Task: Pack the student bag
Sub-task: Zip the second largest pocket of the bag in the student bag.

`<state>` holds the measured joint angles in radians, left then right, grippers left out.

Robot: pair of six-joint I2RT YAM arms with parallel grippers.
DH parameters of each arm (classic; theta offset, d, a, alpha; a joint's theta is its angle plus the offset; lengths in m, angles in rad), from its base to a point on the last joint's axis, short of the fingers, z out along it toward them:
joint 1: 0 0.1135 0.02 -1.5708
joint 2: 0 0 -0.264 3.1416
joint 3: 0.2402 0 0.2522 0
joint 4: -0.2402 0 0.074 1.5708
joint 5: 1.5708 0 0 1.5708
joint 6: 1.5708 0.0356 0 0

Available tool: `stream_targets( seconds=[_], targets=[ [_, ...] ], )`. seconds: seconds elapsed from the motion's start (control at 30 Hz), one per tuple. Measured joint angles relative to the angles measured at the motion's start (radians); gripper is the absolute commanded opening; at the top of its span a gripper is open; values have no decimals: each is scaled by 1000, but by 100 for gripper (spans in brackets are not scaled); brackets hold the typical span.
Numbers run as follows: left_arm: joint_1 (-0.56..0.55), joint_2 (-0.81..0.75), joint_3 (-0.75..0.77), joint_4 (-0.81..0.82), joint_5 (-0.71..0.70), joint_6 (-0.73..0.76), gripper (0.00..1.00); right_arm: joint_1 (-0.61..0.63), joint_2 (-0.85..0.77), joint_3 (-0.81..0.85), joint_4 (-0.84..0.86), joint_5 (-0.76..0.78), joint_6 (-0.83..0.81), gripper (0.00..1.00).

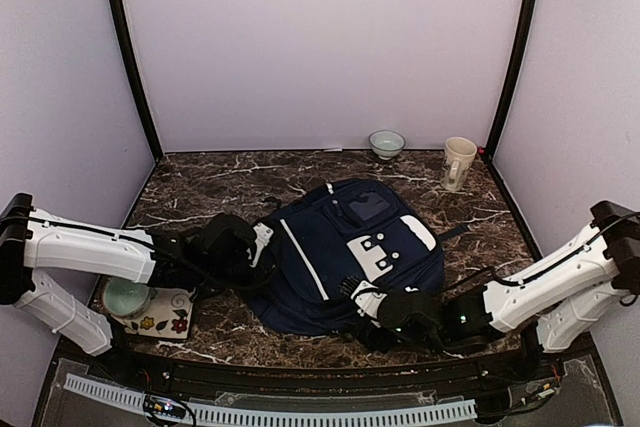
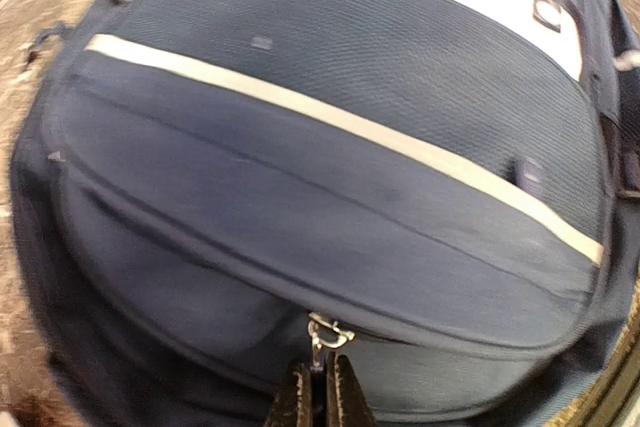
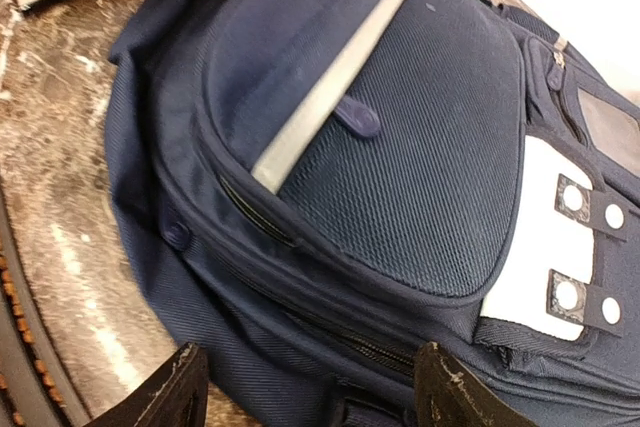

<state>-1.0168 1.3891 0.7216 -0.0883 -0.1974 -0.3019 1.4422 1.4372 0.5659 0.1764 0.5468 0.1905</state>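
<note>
Top view: student bag [image 1: 340,267] lying flat mid-bench [image 1: 210,187], between both arms.
Left wrist view: left end effector [image 2: 320,372] pinching zipper pull [image 2: 322,332], fingers pressing together.
Right wrist view: right end effector [image 3: 315,387] standing spread wide, fingers flanking student bag's side.

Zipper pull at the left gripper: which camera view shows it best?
Left wrist view: the zipper pull is close, pinched in the left gripper. Top view hides it under the arm; right wrist view does not show it.
</note>
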Motion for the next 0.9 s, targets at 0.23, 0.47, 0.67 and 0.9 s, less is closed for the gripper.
stream_targets(
  seconds=[0.23, 0.47, 0.67, 0.9],
  targets=[
    [55, -23, -21, 3, 2, 13, 0, -22, 118, 10, 29, 4, -34, 69],
    [60, -23, -27, 10, 13, 18, 0, -30, 125, 10, 51, -52, -66, 72],
    [60, -23, -29, 10, 12, 19, 0, -32, 23, -58, 101, -147, -85, 64],
    [60, -29, -32, 11, 14, 19, 0, -32, 137, -34, 127, -138, -82, 44]
  ],
)
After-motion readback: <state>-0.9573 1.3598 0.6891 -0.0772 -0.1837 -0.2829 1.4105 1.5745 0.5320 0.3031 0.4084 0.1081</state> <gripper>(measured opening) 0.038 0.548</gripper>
